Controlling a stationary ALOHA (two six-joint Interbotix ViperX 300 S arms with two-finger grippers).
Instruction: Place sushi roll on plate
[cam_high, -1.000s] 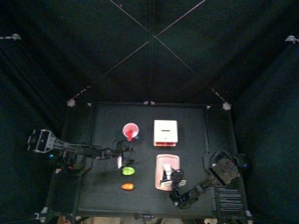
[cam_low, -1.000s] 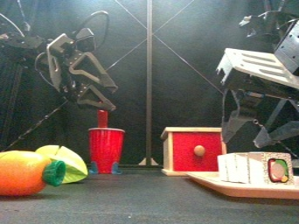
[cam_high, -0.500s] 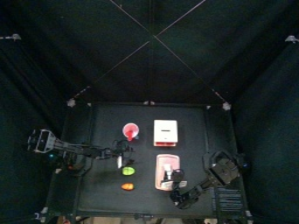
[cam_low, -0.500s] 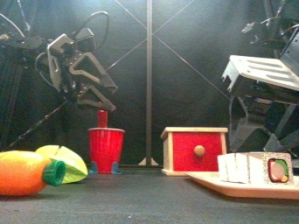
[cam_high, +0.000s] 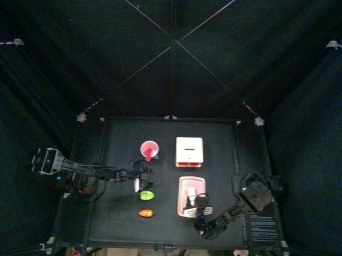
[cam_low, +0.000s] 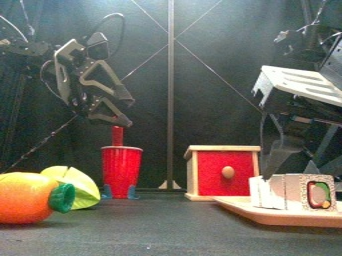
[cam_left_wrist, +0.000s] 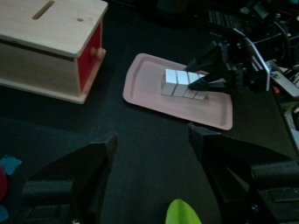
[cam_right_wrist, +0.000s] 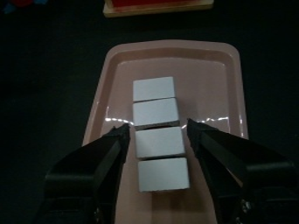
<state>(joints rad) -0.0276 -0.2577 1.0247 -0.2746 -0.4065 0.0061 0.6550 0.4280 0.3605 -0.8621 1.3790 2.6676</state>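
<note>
The sushi roll (cam_right_wrist: 160, 143) is a row of several whitish chunks lying on the salmon-pink plate (cam_right_wrist: 108, 83). My right gripper (cam_right_wrist: 159, 131) hangs just over the plate, its jaws open on either side of the row, apart from the chunks. In the front view the roll (cam_low: 301, 192) sits on the plate (cam_low: 261, 212) at the right, with my right gripper (cam_low: 285, 172) directly over it. The left wrist view shows the roll (cam_left_wrist: 184, 83) on the plate (cam_left_wrist: 146, 83). My left gripper (cam_left_wrist: 152, 138) is open and empty, held in the air at the left (cam_low: 118, 112).
A white box with a red band (cam_low: 221, 170) stands behind the plate. A red-pink cup (cam_low: 120, 170) stands at the back left. An orange piece (cam_low: 27, 197) and a green piece (cam_low: 78, 185) lie at the front left. In the top view the plate (cam_high: 193, 181) is front of middle.
My right arm has sunk slightly and shifted a little to the right over the plate. The roll and the left arm have not moved.
</note>
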